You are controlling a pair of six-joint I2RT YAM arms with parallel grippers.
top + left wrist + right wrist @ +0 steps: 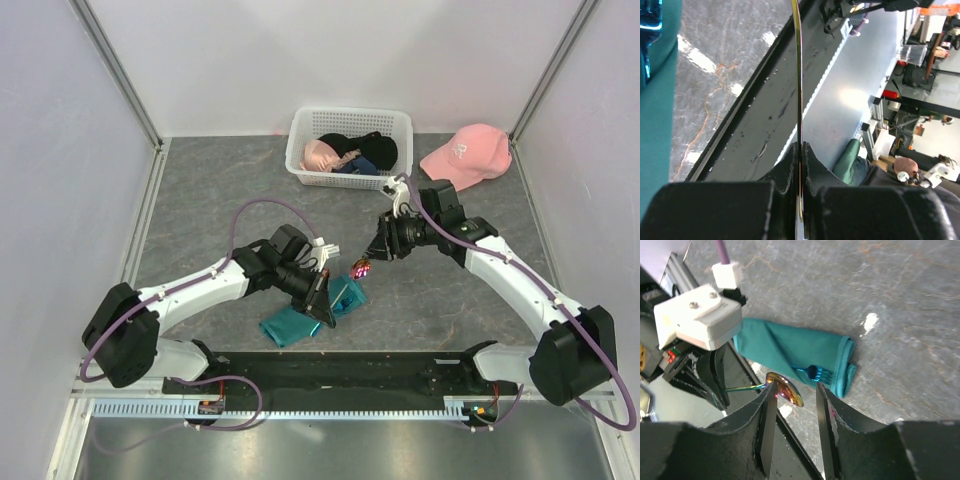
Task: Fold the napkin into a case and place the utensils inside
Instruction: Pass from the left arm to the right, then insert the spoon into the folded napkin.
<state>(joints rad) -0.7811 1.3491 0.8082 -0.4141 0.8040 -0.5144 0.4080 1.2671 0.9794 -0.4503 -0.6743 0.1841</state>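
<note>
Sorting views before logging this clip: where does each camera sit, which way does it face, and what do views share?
Top external: above and behind the bases, looking down on the table; both arms, left gripper and right gripper, show.
Left wrist: on the left arm, looking along its shut fingers past the table's edge into the room; the spoon stands edge-on between them.
Right wrist: on the right arm, looking down between its open fingers at the napkin and fork.
Shared: both wrist views show spoon and napkin.
</note>
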